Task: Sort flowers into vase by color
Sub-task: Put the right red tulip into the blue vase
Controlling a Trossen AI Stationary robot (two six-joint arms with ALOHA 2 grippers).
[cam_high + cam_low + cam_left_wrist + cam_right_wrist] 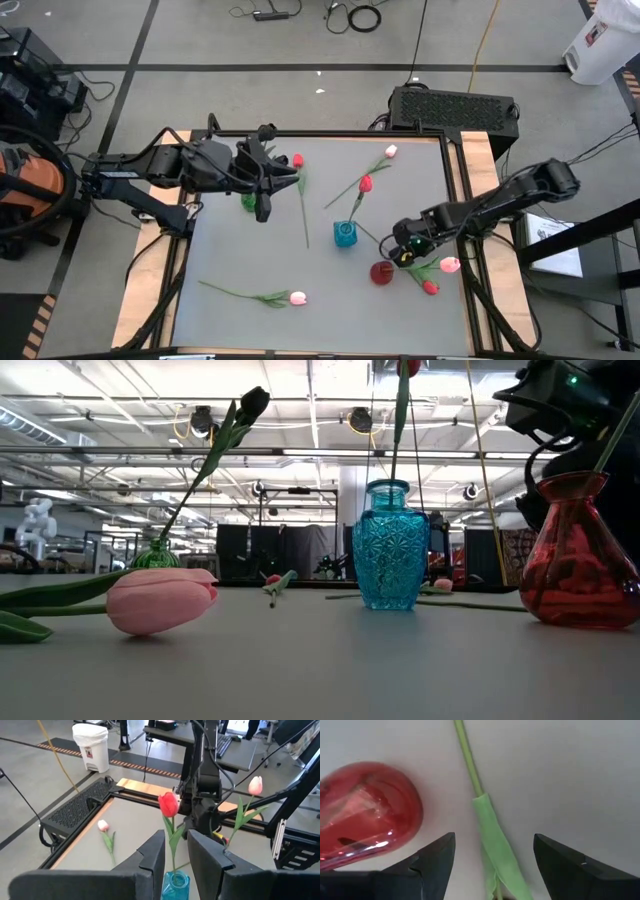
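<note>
You have a red tulip (366, 184) in the blue vase (345, 235) and a dark one in the green vase (155, 555), while several tulips lie on the table (240, 260); your right claw (492, 857) gapes open over a stem (470, 765) beside the red vase (365, 810), the left claw (175, 852) part open, holding nothing

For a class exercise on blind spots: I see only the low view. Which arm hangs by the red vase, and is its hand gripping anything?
Observer: From above, it is the right arm; the right hand sits beside the red vase.
Operator: Gripping anything?
Observer: No. The right wrist view shows open fingers with a green stem between them, untouched.
Operator: The left hand?
Observer: It hangs near the green vase.
</note>
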